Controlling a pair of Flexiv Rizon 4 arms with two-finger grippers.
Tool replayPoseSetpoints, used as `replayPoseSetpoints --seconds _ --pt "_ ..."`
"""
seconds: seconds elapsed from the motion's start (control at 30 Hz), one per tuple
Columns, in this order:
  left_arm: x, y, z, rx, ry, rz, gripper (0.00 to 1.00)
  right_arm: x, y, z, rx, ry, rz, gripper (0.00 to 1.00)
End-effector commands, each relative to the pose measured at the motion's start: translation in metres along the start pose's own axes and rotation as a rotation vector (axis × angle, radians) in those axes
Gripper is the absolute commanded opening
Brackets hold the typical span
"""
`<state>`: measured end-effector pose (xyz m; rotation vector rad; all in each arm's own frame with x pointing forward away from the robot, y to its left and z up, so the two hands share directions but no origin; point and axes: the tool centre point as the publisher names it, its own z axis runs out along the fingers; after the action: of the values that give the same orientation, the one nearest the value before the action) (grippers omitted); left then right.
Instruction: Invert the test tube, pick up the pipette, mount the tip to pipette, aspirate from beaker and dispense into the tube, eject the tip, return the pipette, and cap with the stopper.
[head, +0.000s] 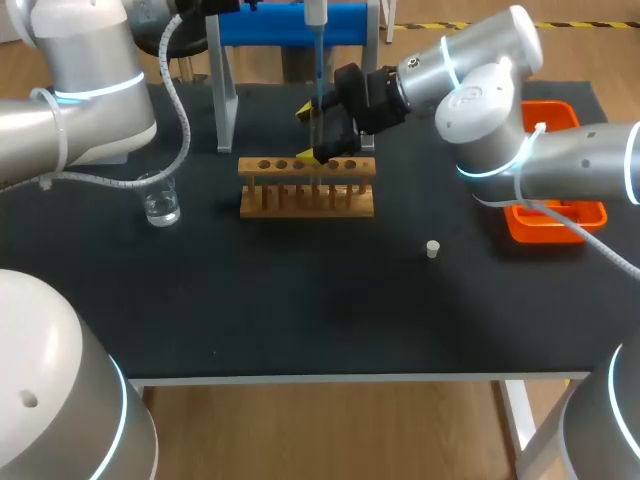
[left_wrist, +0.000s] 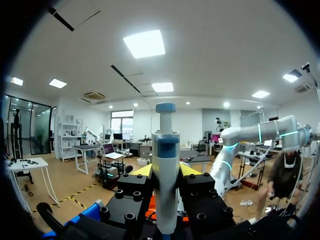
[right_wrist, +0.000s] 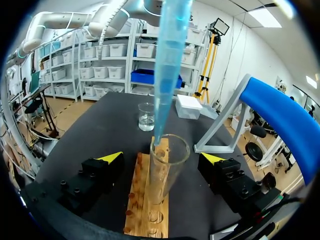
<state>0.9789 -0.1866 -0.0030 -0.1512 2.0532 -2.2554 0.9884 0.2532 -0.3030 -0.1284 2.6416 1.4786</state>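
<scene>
- Right gripper, right wrist view: fingers spread wide, flanking the tube without touching it, probably to guard it while liquid goes in. It stands upright in the rack, mouth up. The tip comes straight down to its mouth, and the beaker sits at twelve o'clock ahead.
- Left wrist view: left gripper pinches the pipette, long axis vertical and plunger up, so it points down for dispensing.
- Head view: pipette hangs vertical over the rack; beaker at nine o'clock of the rack, stopper at four o'clock, not yet used.
</scene>
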Motion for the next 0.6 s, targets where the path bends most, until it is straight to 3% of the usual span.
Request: replayPoseSetpoints --seconds 0.03,0.6 --pt "-0.003 0.002 0.000 -0.002 0.008 -0.003 0.00 0.000 0.000 -0.001 0.001 0.001 0.000 1.00" --pt "-0.009 0.014 -0.003 -0.003 0.000 -0.025 0.00 0.000 0.000 -0.001 0.001 0.001 0.000 1.00"
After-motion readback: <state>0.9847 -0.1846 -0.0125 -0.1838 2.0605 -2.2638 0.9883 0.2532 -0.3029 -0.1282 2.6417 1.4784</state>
